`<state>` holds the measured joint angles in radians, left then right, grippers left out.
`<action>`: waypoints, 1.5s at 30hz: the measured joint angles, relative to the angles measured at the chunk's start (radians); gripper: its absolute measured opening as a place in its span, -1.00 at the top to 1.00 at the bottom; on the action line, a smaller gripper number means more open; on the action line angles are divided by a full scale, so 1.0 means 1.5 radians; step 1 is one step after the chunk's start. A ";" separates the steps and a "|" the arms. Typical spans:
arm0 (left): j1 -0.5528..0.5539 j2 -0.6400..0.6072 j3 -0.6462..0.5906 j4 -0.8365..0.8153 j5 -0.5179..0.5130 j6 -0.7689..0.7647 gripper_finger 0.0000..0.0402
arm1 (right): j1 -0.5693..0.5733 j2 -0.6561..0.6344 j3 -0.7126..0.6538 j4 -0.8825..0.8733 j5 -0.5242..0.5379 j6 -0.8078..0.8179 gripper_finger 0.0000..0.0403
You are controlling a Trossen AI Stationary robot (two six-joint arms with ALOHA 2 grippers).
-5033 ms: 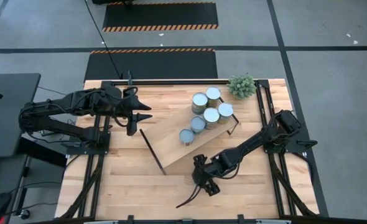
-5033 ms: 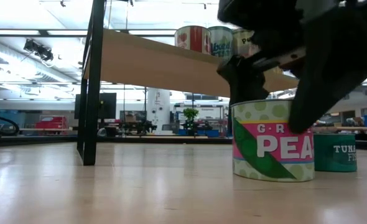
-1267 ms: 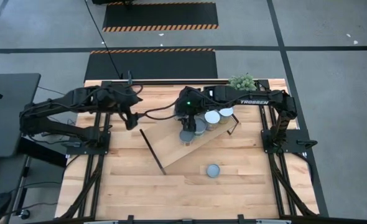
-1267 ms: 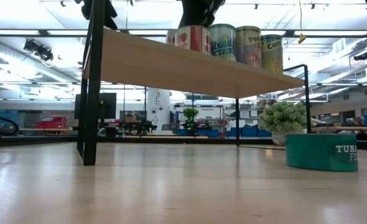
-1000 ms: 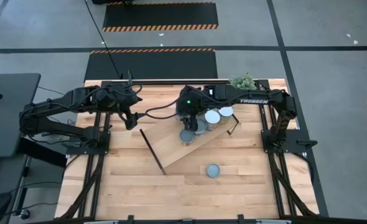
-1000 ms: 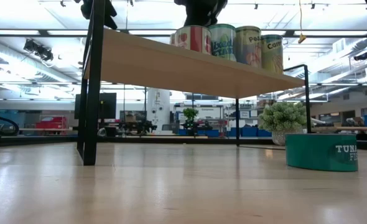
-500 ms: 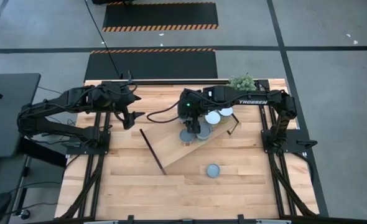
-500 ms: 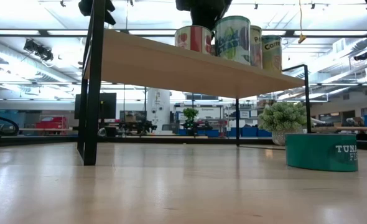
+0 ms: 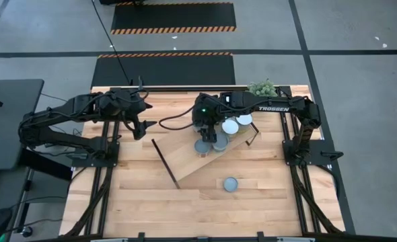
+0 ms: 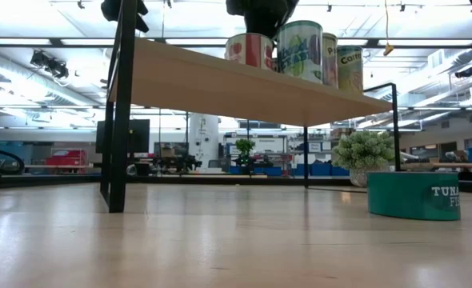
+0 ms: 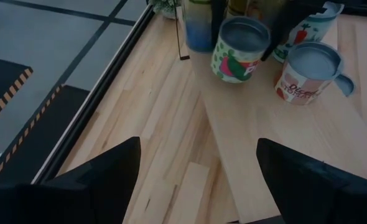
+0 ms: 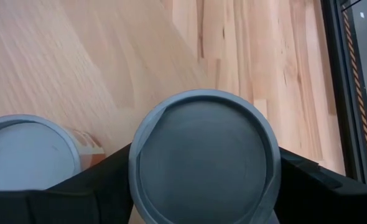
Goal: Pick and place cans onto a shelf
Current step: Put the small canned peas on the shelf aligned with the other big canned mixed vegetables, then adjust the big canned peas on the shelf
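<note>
right end effector (image 12: 202, 180) newly clamped around can (image 12: 203, 155)

We saw wooden table (image 9: 138, 195) carrying shelf (image 9: 185, 158) at centre, cans (image 9: 231, 126) clustered at shelf's 2 o'clock end, one flat tin (image 9: 231, 184) at table's 5 o'clock, plant (image 9: 262, 88) at 1 o'clock.

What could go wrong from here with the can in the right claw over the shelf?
1. The right claw holds a can close beside the cans already on the shelf; setting it down could knock a neighbour such as the one with a red label.
2. The held can might land on its edge and tip.
3. The row sits near the shelf's edge, so a bumped can could fall.
</note>
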<state>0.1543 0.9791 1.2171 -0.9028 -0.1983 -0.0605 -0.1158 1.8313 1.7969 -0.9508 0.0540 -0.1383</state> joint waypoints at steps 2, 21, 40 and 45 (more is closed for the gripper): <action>0.000 0.000 0.000 0.000 0.000 -0.003 -0.62 | 0.000 0.000 0.000 -0.005 -0.003 0.000 -0.52; 0.000 0.000 0.000 0.000 0.000 -0.003 -0.62 | -0.002 0.000 -0.001 -0.030 -0.008 0.003 -0.58; 0.000 0.000 0.000 0.000 0.001 0.003 -0.62 | -0.002 0.000 -0.001 -0.029 -0.021 0.003 -0.72; 0.000 0.000 0.000 0.000 0.001 0.003 -0.62 | 0.002 0.001 0.017 -0.031 -0.021 0.003 -0.72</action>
<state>0.1543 0.9791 1.2171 -0.9031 -0.1974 -0.0563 -0.1127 1.8324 1.8228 -0.9966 0.0227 -0.1345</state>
